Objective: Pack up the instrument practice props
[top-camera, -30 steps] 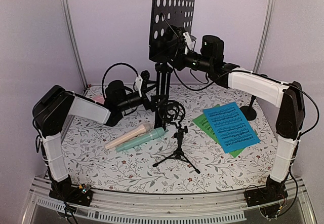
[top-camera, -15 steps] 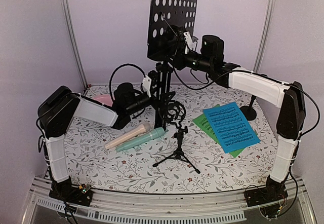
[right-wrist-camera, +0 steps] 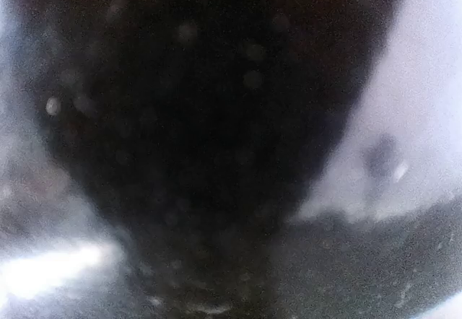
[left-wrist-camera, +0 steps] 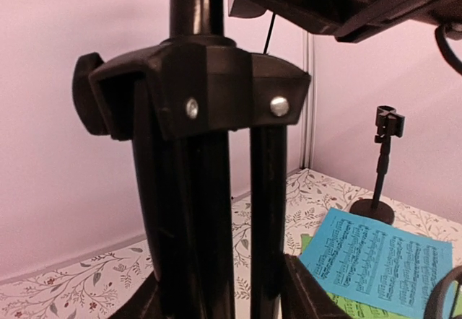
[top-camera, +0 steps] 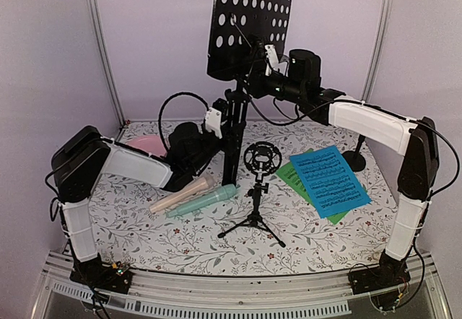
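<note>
Music rack [top-camera: 249,23] is upright mid-table, back of centre, perforated tray tilted high above both arms. Its tripod legs [left-wrist-camera: 180,218] are folded in under the leg collar [left-wrist-camera: 209,73], so it can't stand alone; my read is that's why both arms are on it. Left gripper [top-camera: 227,128] is low on the column, fingers [left-wrist-camera: 299,294] either side of the folded legs and closing on them. Right gripper [top-camera: 261,63] is up behind the tray, likely steadying the top-heavy end, but its wrist view is just dark blur, so I can't tell if those jaws are gripping. Everything else looks unpacked: beige microphone [top-camera: 182,193] and mint microphone [top-camera: 206,200] lie side by side on the table [top-camera: 144,239], the small microphone tripod [top-camera: 254,214] stands in front, and the blue sheet [top-camera: 328,178] overlaps the green sheet [top-camera: 290,176] at right.
</note>
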You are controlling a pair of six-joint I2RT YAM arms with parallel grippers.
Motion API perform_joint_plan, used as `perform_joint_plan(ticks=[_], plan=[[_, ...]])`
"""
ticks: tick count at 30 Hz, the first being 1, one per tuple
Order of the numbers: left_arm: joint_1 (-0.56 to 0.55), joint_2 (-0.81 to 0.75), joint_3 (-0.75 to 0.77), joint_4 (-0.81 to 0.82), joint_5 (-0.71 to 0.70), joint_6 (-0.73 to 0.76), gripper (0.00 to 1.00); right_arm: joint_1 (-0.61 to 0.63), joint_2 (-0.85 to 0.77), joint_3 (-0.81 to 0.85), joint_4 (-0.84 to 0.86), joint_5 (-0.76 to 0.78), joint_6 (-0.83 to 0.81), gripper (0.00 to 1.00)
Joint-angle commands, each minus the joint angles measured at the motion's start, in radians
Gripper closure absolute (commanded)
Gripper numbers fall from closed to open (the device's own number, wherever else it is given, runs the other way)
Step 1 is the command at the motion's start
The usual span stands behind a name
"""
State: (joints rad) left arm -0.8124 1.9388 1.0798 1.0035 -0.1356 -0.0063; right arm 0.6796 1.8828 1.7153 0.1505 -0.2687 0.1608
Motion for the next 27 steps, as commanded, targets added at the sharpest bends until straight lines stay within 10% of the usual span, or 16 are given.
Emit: perform_joint_plan(ticks=[1, 3, 10, 27], plan=[[-0.047, -0.053, -0.014, -0.004, -0.039, 0.052, 0.61, 0.014, 0.001, -0.023, -0.178, -0.003, 0.018, 1.0], [-0.051, -0.054, -0.015, -0.016, -0.047, 0.068, 0.6, 0.015, -0.002, -0.02, -0.182, 0.0, 0.019, 1.0], [-0.055, -0.034, 0.003, -0.071, -0.022, 0.089, 0.03, 0.017, -0.02, -0.027, -0.186, 0.005, 0.022, 1.0], [-0.088, 0.085, 0.11, -0.208, -0.37, 0.112, 0.1, 0.029, -0.019, -0.011, -0.207, 0.012, 0.023, 1.0]])
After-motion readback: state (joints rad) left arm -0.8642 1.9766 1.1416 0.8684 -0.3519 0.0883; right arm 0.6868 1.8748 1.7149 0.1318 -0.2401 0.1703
